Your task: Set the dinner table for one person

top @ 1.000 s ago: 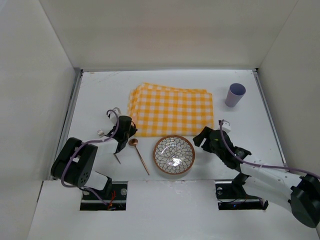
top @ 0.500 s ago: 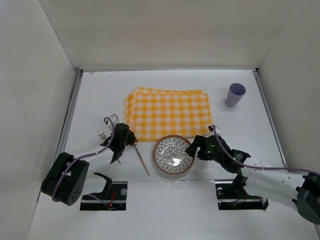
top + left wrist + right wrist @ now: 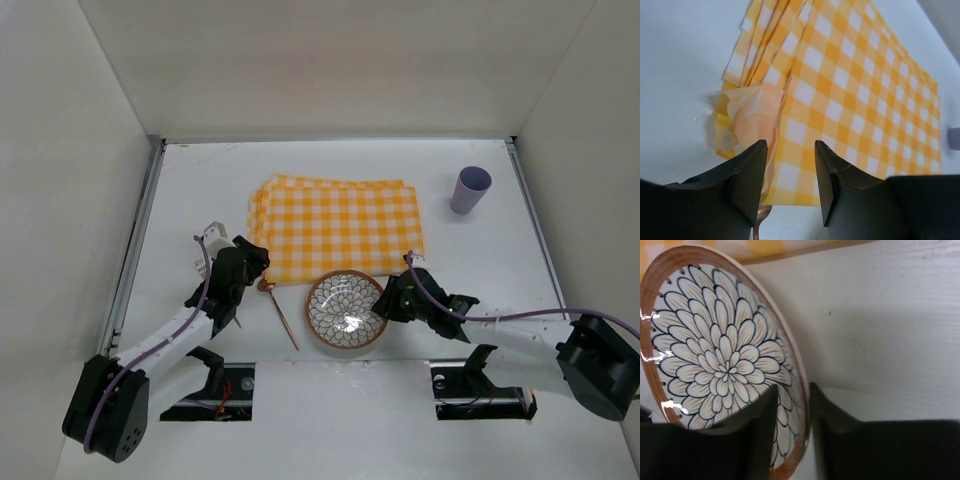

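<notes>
The dinner table point(image 3: 200, 190) is a plain white top. On it lies a yellow-and-white checked cloth point(image 3: 335, 225) with a flower-patterned bowl point(image 3: 347, 310) at its near edge. A copper spoon point(image 3: 281, 312) lies left of the bowl. My left gripper point(image 3: 258, 262) hovers open just short of the cloth's near left corner point(image 3: 752, 107), which is crumpled; nothing sits between its fingers point(image 3: 747, 175). My right gripper point(image 3: 385, 300) straddles the bowl's right rim point(image 3: 801, 390), one finger inside, one outside, with a sliver of bowl wall showing between them. The bowl rests flat.
A lavender cup point(image 3: 470, 189) stands upright at the far right. Grey rails point(image 3: 140, 230) run along the table's left and right edges, and white walls close in three sides. The spoon's bowl end point(image 3: 760, 222) lies right under my left fingers.
The left gripper has let go of the cloth corner, opened and risen; the cloth had shifted left. The right gripper slid left onto the bowl's rim and its jaws narrowed.
</notes>
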Tool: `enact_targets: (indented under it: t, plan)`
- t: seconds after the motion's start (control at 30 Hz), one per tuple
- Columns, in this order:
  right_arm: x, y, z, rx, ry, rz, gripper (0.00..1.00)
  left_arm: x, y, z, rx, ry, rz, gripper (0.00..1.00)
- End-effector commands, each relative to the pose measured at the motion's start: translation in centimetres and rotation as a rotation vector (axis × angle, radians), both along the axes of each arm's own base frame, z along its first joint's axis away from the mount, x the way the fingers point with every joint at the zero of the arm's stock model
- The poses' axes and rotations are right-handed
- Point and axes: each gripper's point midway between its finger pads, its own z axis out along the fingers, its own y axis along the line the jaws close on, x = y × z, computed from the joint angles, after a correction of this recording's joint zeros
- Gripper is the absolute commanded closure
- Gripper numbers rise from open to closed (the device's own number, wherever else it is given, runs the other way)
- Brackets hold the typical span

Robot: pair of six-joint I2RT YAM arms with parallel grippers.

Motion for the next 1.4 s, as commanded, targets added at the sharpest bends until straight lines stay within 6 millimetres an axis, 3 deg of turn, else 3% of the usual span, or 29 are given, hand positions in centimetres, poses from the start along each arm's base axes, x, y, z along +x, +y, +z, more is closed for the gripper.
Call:
enact_targets:
  t: [0.0, 0.03, 0.1, 0.17, 0.33, 0.53, 0.67, 0.83, 0.97, 1.13, 1.37]
  plan:
    - [1.8, 1.5, 1.8, 0.102, -0.051, -0.012, 0.75, 0.7, 0.8, 3.1, 0.004, -0.078, 0.030, 0.59]
    - [1.9, 1.4, 2.0, 0.114, -0.051, -0.015, 0.84, 0.6, 0.9, 3.4, 0.002, -0.090, 0.032, 0.59]
    - [1.8, 1.4, 3.1, 0.144, -0.064, -0.009, 0.91, 0.5, 1.3, 3.6, 0.001, -0.101, 0.041, 0.59]
    - [1.4, 1.5, 4.9, 0.173, -0.088, 0.002, 0.93, 0.3, 1.7, 3.4, -0.002, -0.101, 0.055, 0.59]
    - [1.6, 2.4, 11.7, 0.295, -0.191, 0.034, 0.93, 0.1, 2.3, 2.4, -0.006, -0.079, 0.073, 0.59]
    - [6.6, 4.2, 19.0, 0.428, -0.333, 0.034, 0.92, -0.6, 1.6, 1.5, -0.003, -0.042, 0.045, 0.59]
    - [11.7, 4.6, 21.4, 0.459, -0.389, 0.005, 0.91, -2.1, 2.0, 0.2, 0.027, 0.008, 0.038, 0.59]
    - [17.3, 5.5, 21.6, 0.492, -0.406, -0.020, 0.90, -3.9, 2.2, -1.4, 0.052, 0.064, 0.019, 0.60]
    - [21.0, 6.4, 19.6, 0.512, -0.357, -0.045, 0.89, -5.3, 2.0, -2.6, 0.065, 0.111, 0.000, 0.60]
    - [23.1, 6.7, 17.0, 0.510, -0.312, -0.075, 0.89, -6.5, 1.9, -3.4, 0.086, 0.140, -0.023, 0.60]
    - [24.8, 6.1, 13.4, 0.467, -0.264, -0.134, 0.88, -7.2, 0.3, -3.1, 0.106, 0.155, -0.083, 0.60]
